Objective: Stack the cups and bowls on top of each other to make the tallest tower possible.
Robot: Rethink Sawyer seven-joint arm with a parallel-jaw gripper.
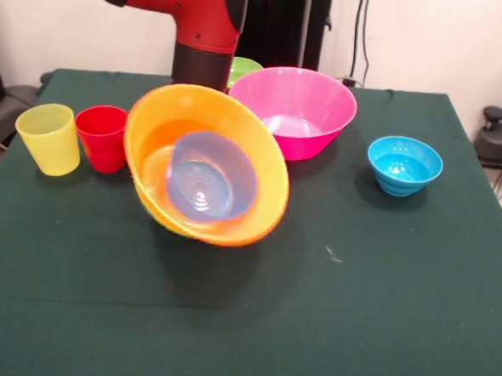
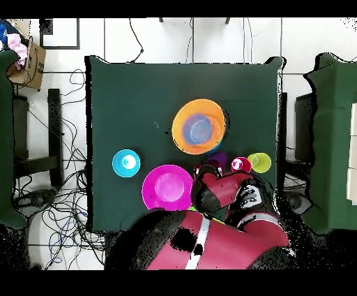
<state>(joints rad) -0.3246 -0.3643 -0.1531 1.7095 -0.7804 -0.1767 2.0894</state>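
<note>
Tilted orange bowl below arm

Orange bowl was tilted toward the camera, raised off the table, with a purple bowl inside. Pink bowl sat behind it, blue bowl apart, and the yellow cup and red cup touched.

Dark green table, white wall, cables on tiled floor
</note>
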